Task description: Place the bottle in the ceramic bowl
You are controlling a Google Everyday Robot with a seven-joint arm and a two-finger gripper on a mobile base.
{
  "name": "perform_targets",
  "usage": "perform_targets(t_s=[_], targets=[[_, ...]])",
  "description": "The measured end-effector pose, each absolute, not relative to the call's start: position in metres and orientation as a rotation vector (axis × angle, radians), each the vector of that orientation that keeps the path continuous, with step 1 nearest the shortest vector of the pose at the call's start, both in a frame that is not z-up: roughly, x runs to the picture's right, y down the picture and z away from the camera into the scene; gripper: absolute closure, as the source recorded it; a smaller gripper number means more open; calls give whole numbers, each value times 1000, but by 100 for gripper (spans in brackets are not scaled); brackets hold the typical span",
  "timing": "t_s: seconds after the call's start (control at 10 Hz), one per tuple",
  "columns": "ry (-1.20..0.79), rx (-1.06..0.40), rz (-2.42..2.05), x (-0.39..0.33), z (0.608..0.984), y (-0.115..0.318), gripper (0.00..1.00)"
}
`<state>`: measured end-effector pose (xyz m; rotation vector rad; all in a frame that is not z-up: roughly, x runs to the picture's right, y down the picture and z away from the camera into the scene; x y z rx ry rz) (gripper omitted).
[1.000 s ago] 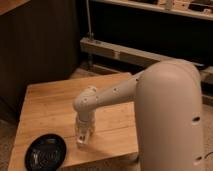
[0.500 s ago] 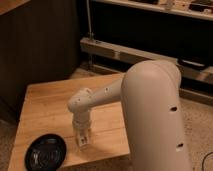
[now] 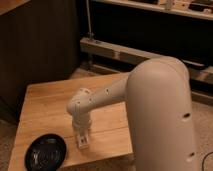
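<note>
Camera view of the bench scene. We take the ceramic bowl (image 3: 46, 152), a shallow, glossy black dish with faint rings inside, as our landmark. It sits on the wooden bench (image 3: 45, 107) at the near left corner, close to the front edge, and nothing lies in it.

Just to the right of the bowl in the picture, and clear of its rim, the claw (image 3: 82, 139) points straight down at the bench top. Its lower end is at or very near the wood. A small pale upright form at the tip of the claw is what we read as the bottle (image 3: 82, 145). It is outside the bowl, beside the bowl's right rim. Its outline merges with the pale claw, so we cannot tell whether the claw is clamped on it, or whether the claw is set wide or narrow.

The white arm (image 3: 160, 115) fills the right side of the view, well to the right of the bowl. Its thick upper segment curves over and runs leftward to a rounded wrist joint (image 3: 80, 102). That joint lies above the claw and up and to the right of the bowl.

Behind the bowl, past the far edge of the bench, we see a dark panelled wall (image 3: 40, 45). To the right of the wall is a grey metal rail (image 3: 125, 52) on a dark rack. Pale speckled floor (image 3: 202, 135) shows at the right edge of the picture.
</note>
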<state>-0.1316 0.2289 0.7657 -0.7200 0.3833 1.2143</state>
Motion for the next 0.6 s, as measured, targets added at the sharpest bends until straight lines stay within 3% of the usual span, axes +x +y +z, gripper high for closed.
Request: perform_targets(t_s=[0.6], targets=[[148,-623,1131,-161,643,172,100]])
